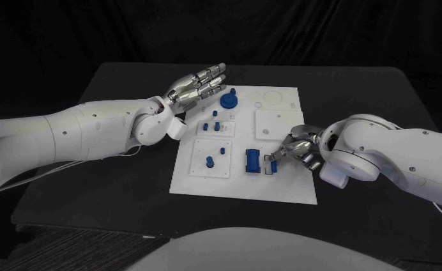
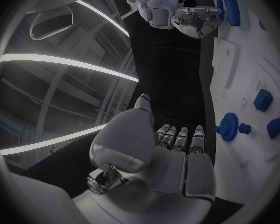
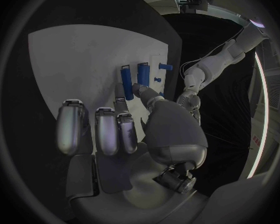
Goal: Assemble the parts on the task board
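Right robot hand at the blue bar; left robot hand held clear.

In the head view, the white task board (image 1: 285,191) is seen flat on the black worktop (image 1: 120,79), and the right robot hand (image 1: 296,149) is bent in over its right edge, where a slim blue bar (image 1: 273,165) is touched by a fingertip beside a wider blue block (image 1: 252,161) (whether it is pinched cannot be told). The left robot hand (image 1: 196,85) is raised over the board's far left corner, fingers spread and empty, probably to leave room. In the left wrist view, a toothed blue gear (image 2: 227,127) is shown on the smooth board. In the right wrist view, the bar stands upright against the fingertip, likely being seated.
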You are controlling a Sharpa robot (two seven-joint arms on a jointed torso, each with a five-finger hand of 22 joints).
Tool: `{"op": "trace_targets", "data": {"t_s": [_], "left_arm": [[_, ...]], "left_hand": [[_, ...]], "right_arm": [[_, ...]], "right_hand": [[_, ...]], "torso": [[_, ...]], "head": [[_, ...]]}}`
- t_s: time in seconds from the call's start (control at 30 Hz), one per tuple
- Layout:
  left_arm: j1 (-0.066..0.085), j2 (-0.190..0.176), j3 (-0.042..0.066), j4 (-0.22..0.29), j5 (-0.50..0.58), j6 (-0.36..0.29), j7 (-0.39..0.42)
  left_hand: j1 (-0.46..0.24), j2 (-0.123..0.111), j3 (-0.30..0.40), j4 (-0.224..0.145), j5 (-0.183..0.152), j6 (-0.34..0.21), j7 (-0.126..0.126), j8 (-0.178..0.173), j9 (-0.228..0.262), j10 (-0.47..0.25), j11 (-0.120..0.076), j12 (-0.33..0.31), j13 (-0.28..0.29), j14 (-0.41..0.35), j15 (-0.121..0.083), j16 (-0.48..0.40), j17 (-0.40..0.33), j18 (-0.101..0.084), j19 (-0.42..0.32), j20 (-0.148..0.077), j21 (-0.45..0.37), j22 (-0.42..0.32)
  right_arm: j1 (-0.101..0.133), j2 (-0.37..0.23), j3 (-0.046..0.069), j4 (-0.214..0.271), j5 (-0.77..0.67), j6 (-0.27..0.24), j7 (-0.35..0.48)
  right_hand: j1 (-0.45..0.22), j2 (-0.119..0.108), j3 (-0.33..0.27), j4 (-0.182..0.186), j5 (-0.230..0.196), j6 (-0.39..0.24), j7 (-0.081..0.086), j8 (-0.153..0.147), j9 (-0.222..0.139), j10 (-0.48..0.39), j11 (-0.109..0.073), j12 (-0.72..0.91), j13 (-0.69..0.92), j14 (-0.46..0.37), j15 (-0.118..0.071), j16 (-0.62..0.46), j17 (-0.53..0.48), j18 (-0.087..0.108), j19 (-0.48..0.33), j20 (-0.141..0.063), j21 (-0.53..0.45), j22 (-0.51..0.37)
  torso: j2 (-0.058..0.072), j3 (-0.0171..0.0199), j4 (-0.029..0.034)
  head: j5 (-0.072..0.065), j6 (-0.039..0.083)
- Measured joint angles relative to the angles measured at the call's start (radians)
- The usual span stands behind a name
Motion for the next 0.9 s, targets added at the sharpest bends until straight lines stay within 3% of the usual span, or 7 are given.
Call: {"op": "trace_targets", "data": {"t_s": [0.2, 0.5, 0.77, 0.9], "left_arm": [[0.000, 0.001, 0.000, 0.000, 0.000, 0.001, 0.000], [0.000, 0.002, 0.000, 0.000, 0.000, 0.002, 0.000], [0.000, 0.002, 0.000, -0.001, 0.000, 0.003, 0.000], [0.000, 0.002, 0.000, -0.001, 0.000, 0.004, 0.000]], "left_hand": [[0.000, 0.000, 0.000, 0.000, 0.000, -0.004, 0.004, 0.000, 0.000, 0.000, 0.000, 0.000, 0.000, 0.000, 0.000, 0.000, 0.000, 0.000, 0.000, 0.000, 0.000, 0.000], [0.004, -0.004, 0.000, 0.000, 0.006, -0.004, 0.004, 0.000, 0.000, 0.000, 0.000, 0.000, 0.000, 0.000, 0.000, 0.000, -0.001, 0.000, 0.000, 0.000, 0.000, 0.000], [0.008, 0.000, 0.000, 0.000, 0.006, -0.004, 0.004, 0.000, 0.000, 0.000, 0.000, 0.000, 0.000, 0.000, 0.000, 0.000, -0.001, 0.000, 0.004, 0.004, 0.000, 0.000], [0.008, 0.000, 0.003, -0.003, 0.006, -0.004, 0.004, 0.000, 0.000, 0.000, 0.000, 0.000, 0.000, 0.000, 0.000, 0.000, -0.001, 0.000, 0.004, 0.004, 0.000, 0.000]], "right_arm": [[-0.006, 0.010, 0.000, -0.008, -0.006, 0.011, -0.002], [-0.010, 0.021, 0.000, -0.021, -0.009, 0.021, -0.004], [-0.011, 0.025, 0.000, -0.027, -0.010, 0.025, -0.005], [-0.011, 0.026, 0.000, -0.030, -0.010, 0.025, -0.005]], "right_hand": [[-0.005, 0.005, 0.000, 0.000, -0.008, 0.005, -0.005, 0.006, 0.005, 0.000, 0.000, 0.000, 0.000, 0.001, 0.001, 0.000, 0.000, 0.000, 0.000, 0.000, -0.004, 0.000], [-0.017, 0.017, -0.028, 0.028, -0.061, 0.011, -0.011, 0.019, 0.009, 0.001, -0.008, 0.000, 0.000, 0.001, -0.007, -0.003, -0.003, 0.000, 0.000, 0.000, -0.004, 0.000], [-0.030, 0.030, -0.056, 0.056, -0.131, 0.012, -0.017, 0.027, 0.014, 0.002, -0.010, 0.000, 0.000, 0.000, -0.008, -0.003, -0.005, 0.000, 0.004, -0.004, -0.008, 0.000], [-0.035, 0.025, -0.070, 0.070, -0.167, 0.012, -0.019, 0.029, 0.014, 0.003, -0.010, 0.000, 0.000, 0.000, -0.011, -0.003, -0.006, 0.000, 0.004, -0.004, -0.008, 0.001]], "torso": [[0.000, 0.0000, 0.0004], [-0.001, -0.0001, 0.0005], [-0.001, -0.0004, 0.0005], [-0.001, -0.0004, 0.0002]], "head": [[0.000, 0.000], [0.003, 0.000], [0.002, 0.000], [0.004, 0.000]]}}
